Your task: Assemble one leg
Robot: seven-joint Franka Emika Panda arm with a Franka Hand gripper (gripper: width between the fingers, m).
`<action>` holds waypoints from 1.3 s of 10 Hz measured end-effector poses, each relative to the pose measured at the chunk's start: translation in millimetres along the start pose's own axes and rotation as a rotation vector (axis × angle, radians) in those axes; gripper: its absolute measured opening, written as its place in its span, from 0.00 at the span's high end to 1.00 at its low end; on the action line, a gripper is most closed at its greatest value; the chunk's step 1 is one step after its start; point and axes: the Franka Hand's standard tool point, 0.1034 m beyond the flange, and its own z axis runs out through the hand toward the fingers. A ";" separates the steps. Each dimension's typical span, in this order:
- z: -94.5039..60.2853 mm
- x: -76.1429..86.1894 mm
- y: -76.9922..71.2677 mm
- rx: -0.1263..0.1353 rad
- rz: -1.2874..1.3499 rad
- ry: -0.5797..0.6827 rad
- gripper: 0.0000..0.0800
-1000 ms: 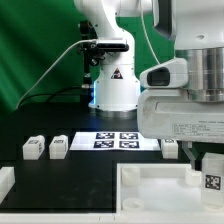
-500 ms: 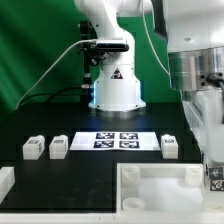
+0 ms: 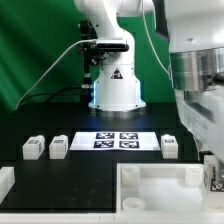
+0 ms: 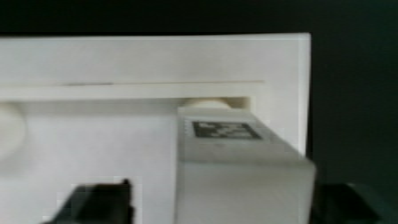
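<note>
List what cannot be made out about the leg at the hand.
- Leg: exterior view, cut off by its right edge, upper part behind the hand.
- Grip: wrist view, two dark fingers show, cropped by the frame; open or shut unclear.
- Leg against white panel: wrist view, blurred; touching or apart unclear.

Marker board (image 3: 117, 140) ctr; white panel (image 3: 150, 186) nr front.

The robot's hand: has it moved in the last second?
Yes. The hand swung toward the exterior view's right: it overlapped the marker board's right end before and now stands clear of it.
</note>
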 end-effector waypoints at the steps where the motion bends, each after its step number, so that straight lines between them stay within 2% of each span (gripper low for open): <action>1: -1.0 -2.2 -1.4 -0.002 -0.154 -0.001 0.28; 2: -0.7 -0.9 -0.8 -0.003 -0.266 -0.001 0.21; 5: -0.4 -0.3 -0.6 -0.004 -0.545 0.000 0.19; 6: 0.9 1.1 -0.2 -0.049 -0.816 0.033 0.19; 7: 1.4 1.6 -3.3 -0.074 -1.069 0.055 0.19; 8: 1.3 2.8 -3.4 -0.080 -1.182 0.055 0.19; 9: 1.4 3.2 -3.3 -0.079 -1.201 0.053 0.24; 10: 1.5 2.6 -3.2 -0.077 -1.160 0.053 0.24; 11: 1.4 3.1 -3.2 -0.077 -1.164 0.052 0.46; 12: 1.5 2.3 -3.2 -0.072 -1.114 0.050 0.46; 13: 1.6 3.4 -2.9 -0.069 -0.979 0.055 0.64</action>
